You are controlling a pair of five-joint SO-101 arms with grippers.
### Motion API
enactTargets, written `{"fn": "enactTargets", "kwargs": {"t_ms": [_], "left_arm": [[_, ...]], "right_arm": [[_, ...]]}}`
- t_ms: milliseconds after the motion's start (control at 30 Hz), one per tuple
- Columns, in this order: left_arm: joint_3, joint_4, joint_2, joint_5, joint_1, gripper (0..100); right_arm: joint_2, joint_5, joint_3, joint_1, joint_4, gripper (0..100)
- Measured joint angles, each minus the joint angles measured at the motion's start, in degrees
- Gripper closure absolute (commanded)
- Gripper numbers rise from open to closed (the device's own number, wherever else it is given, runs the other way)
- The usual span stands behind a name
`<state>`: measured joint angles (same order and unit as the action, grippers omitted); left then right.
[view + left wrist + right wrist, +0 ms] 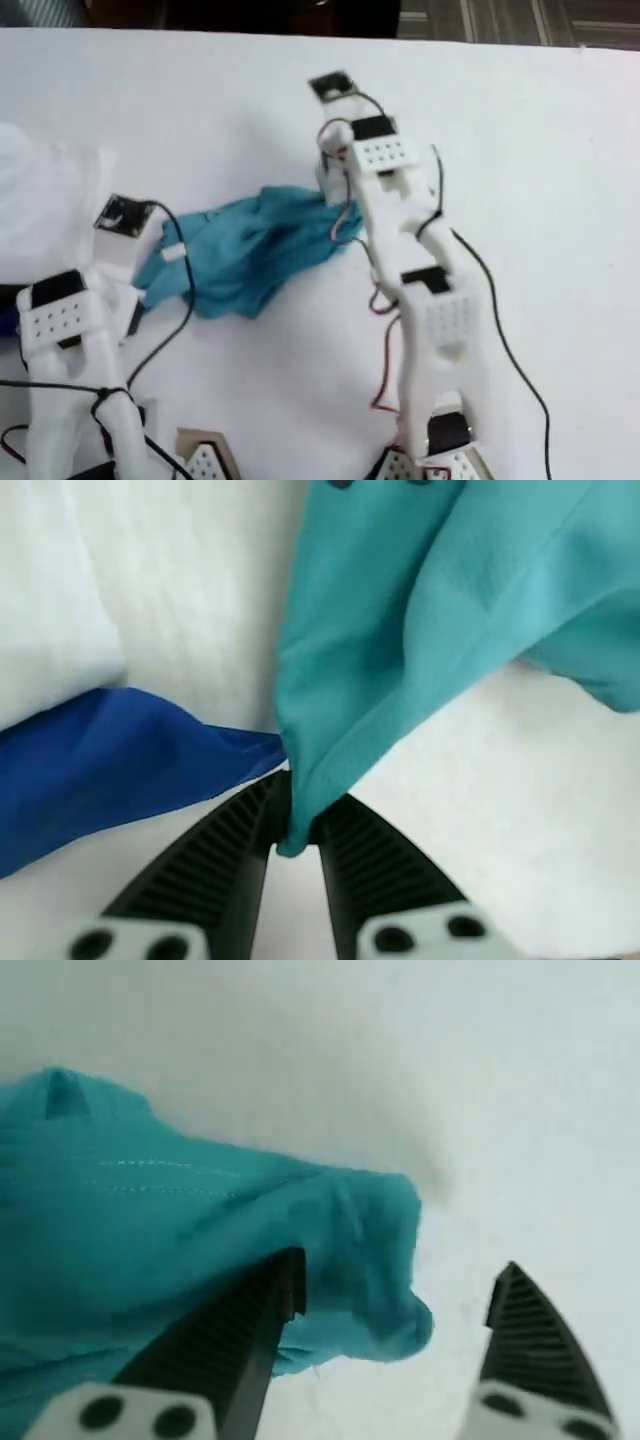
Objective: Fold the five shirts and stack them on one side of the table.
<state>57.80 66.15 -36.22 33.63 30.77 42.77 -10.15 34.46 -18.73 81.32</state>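
The step in hand, as I judge it, is spreading out one shirt before any fold can be made: the teal shirt (255, 255) lies crumpled in a long bunch in the middle of the counter (520, 150), between my two arms, with no flat panel showing yet. My left end effector (298, 815) is clamped on a hanging fold at the left end of that shirt, the cloth pinched tight between the two fingers. My right end effector (400, 1285) hangs at the shirt's right, far end with its fingers apart; the rumpled edge of the cloth sits just inside the gap, against one finger, and nothing is gripped there. The next move, I think, calls for closing the right side on that edge and then drawing both ends apart so the shirt opens flat. A blue shirt (90, 765) lies just beside my left grip, near enough to be dragged along if I pull low, and a white cloth (50, 590) lies beyond it toward the left edge. A black cable (185, 300) from my left arm loops close to the teal shirt and could snag it.
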Motion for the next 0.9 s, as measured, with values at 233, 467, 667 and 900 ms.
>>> {"fn": "enactTargets", "kwargs": {"t_ms": [233,467,667,900], "left_arm": [[0.0,-0.1,0.0,0.1,0.0,97],[0.0,-0.1,0.0,0.1,0.0,97],[-6.9,7.8,0.0,-0.8,-1.5,97],[-21.3,19.8,0.0,-7.9,-14.9,97]], "right_arm": [[9.2,0.0,18.9,0.4,17.7,98.1],[3.8,0.0,23.6,5.7,18.6,97.9],[-15.4,-3.7,12.3,7.1,18.7,97.9],[-40.8,-12.4,-17.1,7.2,18.1,97.9]]}}
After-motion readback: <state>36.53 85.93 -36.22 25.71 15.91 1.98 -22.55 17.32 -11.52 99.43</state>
